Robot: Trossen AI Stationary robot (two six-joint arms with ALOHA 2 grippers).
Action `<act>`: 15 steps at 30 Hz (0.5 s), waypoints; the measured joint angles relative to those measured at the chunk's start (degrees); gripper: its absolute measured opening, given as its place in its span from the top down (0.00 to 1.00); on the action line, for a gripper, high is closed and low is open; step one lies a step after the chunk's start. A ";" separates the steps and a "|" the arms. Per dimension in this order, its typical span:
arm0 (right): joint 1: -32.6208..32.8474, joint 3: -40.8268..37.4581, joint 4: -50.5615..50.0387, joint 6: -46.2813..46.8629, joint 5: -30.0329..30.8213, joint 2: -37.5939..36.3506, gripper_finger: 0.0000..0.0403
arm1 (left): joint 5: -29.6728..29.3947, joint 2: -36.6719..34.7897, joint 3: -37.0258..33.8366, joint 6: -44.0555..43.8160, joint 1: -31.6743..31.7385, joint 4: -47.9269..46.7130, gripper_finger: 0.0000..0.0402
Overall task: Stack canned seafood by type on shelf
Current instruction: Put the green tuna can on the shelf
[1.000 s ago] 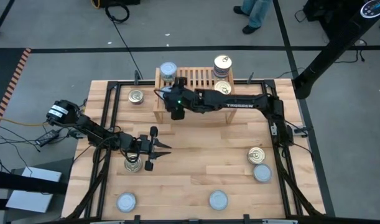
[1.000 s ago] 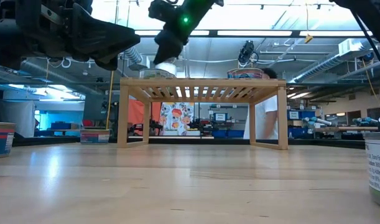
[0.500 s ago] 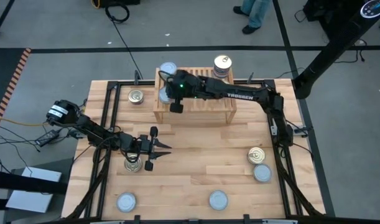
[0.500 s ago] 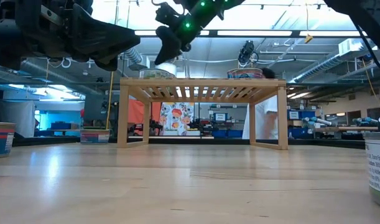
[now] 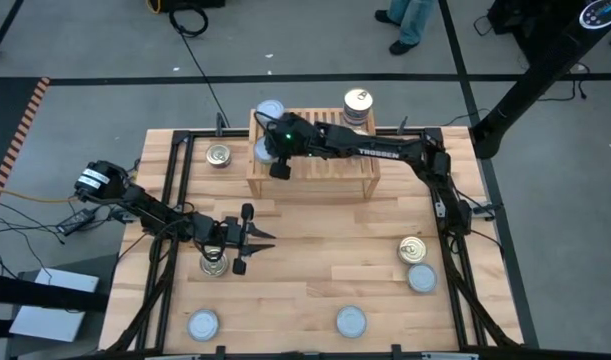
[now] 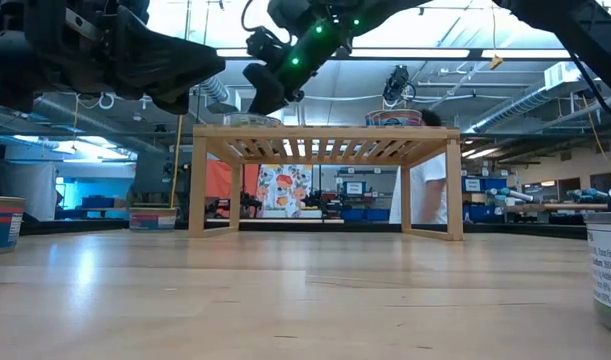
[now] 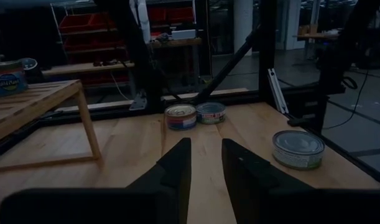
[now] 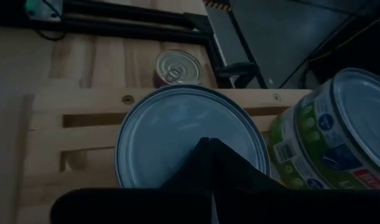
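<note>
The shelf (image 5: 353, 166) stands at the table's far side. On its left end rests a silver-lidded tin (image 8: 171, 137), flat on the slats, beside a taller silver-lidded stack (image 5: 270, 110). A silver-lidded stack (image 5: 358, 100) stands on the right end. My right gripper (image 8: 205, 148) is shut and hangs a little above the single tin (image 5: 261, 150), as the low view (image 6: 257, 102) shows. My left gripper (image 7: 205, 165) hovers open over the table's near left, with nothing between its fingers. A golden-lidded tin (image 5: 213, 263) sits on the table under its wrist.
Loose tins stand on the table: a golden one (image 5: 219, 155) left of the shelf, a golden (image 5: 412, 248) and a silver (image 5: 421, 278) at the right, and silver ones (image 5: 203, 324) (image 5: 351, 321) by the near edge. A black frame (image 5: 180, 170) rims the table. A person stands behind the shelf (image 6: 425, 190).
My right gripper has sunk a little over the shelf's left end, and its fingers have come together. The silver-lidded tin that it covered now stands uncovered on the slats.
</note>
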 joint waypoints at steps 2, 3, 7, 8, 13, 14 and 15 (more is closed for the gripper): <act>-0.36 0.00 -0.44 0.09 -0.01 0.07 0.99 | 0.00 0.00 0.00 -0.01 0.00 0.02 0.76; -0.55 0.02 -0.41 0.24 -0.01 0.10 0.99 | 0.00 0.00 0.00 -0.01 0.00 0.02 0.76; -1.27 0.04 -0.38 1.08 0.01 0.17 0.98 | 0.00 0.00 0.00 -0.02 0.00 0.05 0.76; -1.43 0.04 -0.36 1.16 -0.01 0.17 0.98 | 0.00 0.00 0.00 -0.02 0.00 0.05 0.76; -1.90 0.04 -0.18 1.20 0.01 0.25 0.98 | 0.00 0.00 0.00 -0.02 0.00 0.05 0.76; -1.91 0.04 -0.18 1.18 0.01 0.25 0.98 | 0.00 0.00 0.00 -0.02 0.00 0.05 0.76; -1.91 0.02 -0.13 1.14 0.03 0.25 0.98 | 0.00 0.00 0.00 -0.02 0.00 0.05 0.76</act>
